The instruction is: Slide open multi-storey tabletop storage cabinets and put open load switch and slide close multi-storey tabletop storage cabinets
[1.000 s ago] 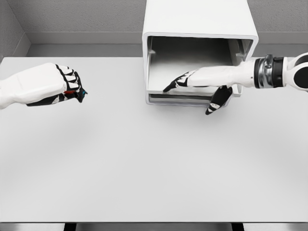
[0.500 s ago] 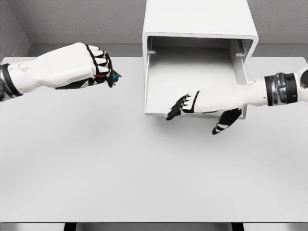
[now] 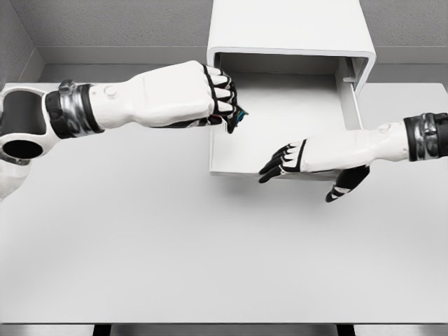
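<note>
Drawer (image 3: 280, 133): slid out of cabinet (image 3: 290, 28).
Left hand (image 3: 210, 98): clenched on load switch (image 3: 238, 115) (mostly hidden), over drawer's left edge.
Right hand (image 3: 308, 157): fingers loose, at drawer's near edge.

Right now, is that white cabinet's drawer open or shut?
Open: the drawer sticks out from the cabinet, its tray floor bare, the right hand on its front edge.

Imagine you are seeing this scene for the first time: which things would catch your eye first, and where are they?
First, the white storage cabinet at the back of the table, its drawer pulled out toward the camera. Next, the left hand, fisted around a small red and blue load switch, hovers at the drawer's left edge. The right hand lies across the drawer's front lip, fingers extended.
</note>
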Available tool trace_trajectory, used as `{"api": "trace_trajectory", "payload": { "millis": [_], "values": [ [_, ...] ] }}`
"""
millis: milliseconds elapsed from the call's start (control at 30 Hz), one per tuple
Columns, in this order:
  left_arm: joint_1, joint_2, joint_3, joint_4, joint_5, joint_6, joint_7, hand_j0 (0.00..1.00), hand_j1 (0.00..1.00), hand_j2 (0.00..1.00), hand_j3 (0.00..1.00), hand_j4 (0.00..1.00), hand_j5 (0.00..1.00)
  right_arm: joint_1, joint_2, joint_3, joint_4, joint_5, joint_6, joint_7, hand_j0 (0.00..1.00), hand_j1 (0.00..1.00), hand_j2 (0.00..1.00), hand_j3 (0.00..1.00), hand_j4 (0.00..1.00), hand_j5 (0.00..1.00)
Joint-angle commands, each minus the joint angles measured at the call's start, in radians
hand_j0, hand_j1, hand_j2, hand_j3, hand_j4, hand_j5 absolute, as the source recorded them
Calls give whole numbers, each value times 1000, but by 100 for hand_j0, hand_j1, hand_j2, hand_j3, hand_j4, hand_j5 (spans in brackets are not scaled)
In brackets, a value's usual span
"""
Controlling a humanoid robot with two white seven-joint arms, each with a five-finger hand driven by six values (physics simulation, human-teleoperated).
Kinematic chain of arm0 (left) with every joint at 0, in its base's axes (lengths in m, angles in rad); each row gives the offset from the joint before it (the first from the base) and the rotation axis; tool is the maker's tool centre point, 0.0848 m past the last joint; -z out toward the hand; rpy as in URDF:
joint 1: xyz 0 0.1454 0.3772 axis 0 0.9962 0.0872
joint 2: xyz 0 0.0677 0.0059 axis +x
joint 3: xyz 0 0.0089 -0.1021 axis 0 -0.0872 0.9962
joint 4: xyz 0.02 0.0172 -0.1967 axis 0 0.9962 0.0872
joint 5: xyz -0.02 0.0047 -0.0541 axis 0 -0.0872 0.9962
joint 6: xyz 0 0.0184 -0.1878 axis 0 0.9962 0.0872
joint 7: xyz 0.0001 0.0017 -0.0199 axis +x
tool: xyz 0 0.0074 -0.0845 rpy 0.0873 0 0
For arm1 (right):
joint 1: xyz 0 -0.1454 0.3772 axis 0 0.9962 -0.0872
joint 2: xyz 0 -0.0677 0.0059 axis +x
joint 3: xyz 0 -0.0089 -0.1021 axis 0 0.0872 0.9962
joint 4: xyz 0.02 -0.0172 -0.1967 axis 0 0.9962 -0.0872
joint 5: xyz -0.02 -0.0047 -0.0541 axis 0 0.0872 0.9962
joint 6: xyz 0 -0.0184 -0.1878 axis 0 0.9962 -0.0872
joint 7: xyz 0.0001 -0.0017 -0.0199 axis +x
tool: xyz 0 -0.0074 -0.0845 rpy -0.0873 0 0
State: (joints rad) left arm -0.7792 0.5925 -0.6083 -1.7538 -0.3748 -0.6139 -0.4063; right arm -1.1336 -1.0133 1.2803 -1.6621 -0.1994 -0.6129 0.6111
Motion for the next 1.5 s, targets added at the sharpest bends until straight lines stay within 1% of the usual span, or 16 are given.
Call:
{"api": "trace_trajectory", "payload": {
  "millis": [0,233,333,367,400,433,467,733,800,933,1100,1200,1267,1300,1400,1467],
  "values": [
    [-3,-62,-40,8,-29,3,0,39,39,39,39,39,39,0,-11,-1,-10,-6,2,0,100,100,100,100,100,100],
    [-61,-164,-102,217,-65,3,0,40,40,40,40,40,40,3,-27,-1,-15,-6,2,0,100,100,100,100,100,100],
    [-75,-192,-116,261,-84,3,0,41,41,41,41,41,41,3,-41,1,-16,-6,2,0,100,100,100,100,100,100],
    [-75,-197,-116,261,-84,3,0,43,43,43,43,43,43,3,-39,-1,-16,-6,2,0,100,100,100,100,100,100],
    [-77,-197,-119,260,-84,3,0,52,52,52,52,52,52,3,-39,1,-18,-6,2,0,100,100,100,100,100,100],
    [-83,-195,-120,260,-84,3,1,73,73,73,73,73,73,3,-39,1,-19,-6,2,0,100,100,100,100,100,100],
    [-83,-195,-120,260,-84,3,3,81,81,81,81,81,81,3,-38,4,-21,-6,2,0,100,100,100,100,100,100],
    [-86,-197,-120,254,-84,3,3,93,93,93,93,93,93,3,-38,5,-24,-6,2,0,100,100,100,100,100,100],
    [-87,-197,-120,252,-81,3,3,100,100,100,100,100,100,3,-39,7,-24,-6,2,0,100,100,100,100,100,100],
    [-121,-181,-120,182,-24,3,-5,100,100,100,100,100,100,3,-39,7,-24,-6,2,0,100,100,100,100,100,100],
    [-130,16,-119,48,135,3,-5,100,100,100,100,100,100,3,-38,7,-25,-6,2,0,100,100,100,100,100,100],
    [-127,72,-119,13,175,3,-6,100,100,100,100,100,100,6,-38,7,-24,-6,2,0,100,100,100,100,100,100],
    [-135,225,-119,-10,365,3,-25,100,100,100,100,100,100,6,-30,7,-24,-5,2,0,100,100,100,100,100,100],
    [-106,312,-120,-10,421,3,-23,100,100,100,100,100,100,6,-30,7,-24,-3,2,0,100,100,100,100,100,100],
    [3,475,-119,-9,461,3,-19,100,100,100,100,100,100,8,-28,4,-21,35,2,0,100,100,100,100,100,100],
    [29,481,-117,-6,459,3,-20,100,100,100,100,100,100,8,-28,-3,-21,69,2,0,100,100,100,100,100,100]
  ]
}}
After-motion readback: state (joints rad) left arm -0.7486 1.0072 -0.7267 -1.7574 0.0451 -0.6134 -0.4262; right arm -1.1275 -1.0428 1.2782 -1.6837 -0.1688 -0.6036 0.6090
